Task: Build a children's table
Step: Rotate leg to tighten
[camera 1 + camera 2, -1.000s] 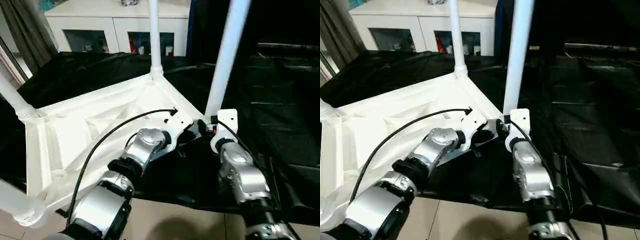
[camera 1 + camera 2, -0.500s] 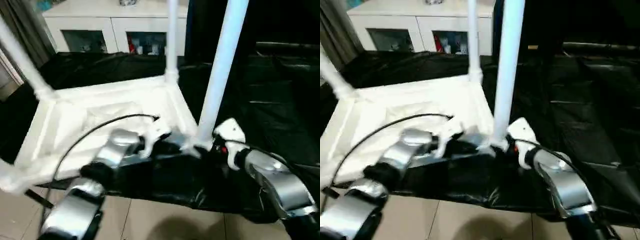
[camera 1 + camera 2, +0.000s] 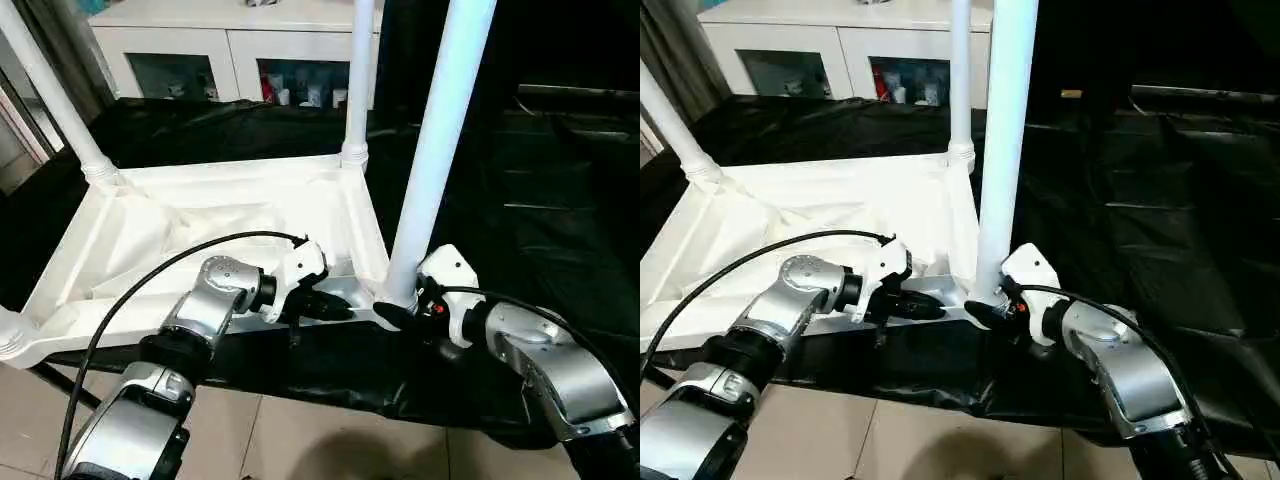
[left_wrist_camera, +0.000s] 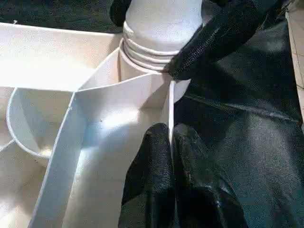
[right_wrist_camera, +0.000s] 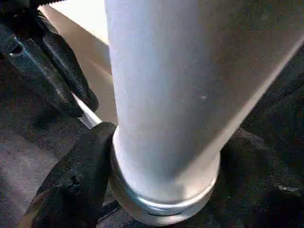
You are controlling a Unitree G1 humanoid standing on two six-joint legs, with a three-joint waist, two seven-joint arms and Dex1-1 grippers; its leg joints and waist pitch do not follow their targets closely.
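Note:
The white children's table [image 3: 190,215] lies upside down on a black sheet, ribbed underside up. Four legs stand in its corner sockets: far left [image 3: 50,90], far right [image 3: 357,70], near left and near right [image 3: 437,150]. My left gripper [image 3: 335,310] is shut on the thin wall of the near rim [image 4: 169,102], just left of the near right corner. My right gripper [image 3: 398,305] comes in from the right, low at the foot of the near right leg [image 5: 161,85]. Its black fingers [image 5: 76,185] are closing on both sides of the leg's collar.
A white cabinet [image 3: 230,40] with glass doors stands behind the table. The black sheet [image 3: 540,200] spreads far to the right, with folds. Tiled floor [image 3: 330,440] runs along the near edge. A black cable [image 3: 150,290] loops over my left forearm.
The table has swung round on the sheet, so its right side now runs straighter away from me. My right forearm has moved right, with its gripper now low at the leg's foot.

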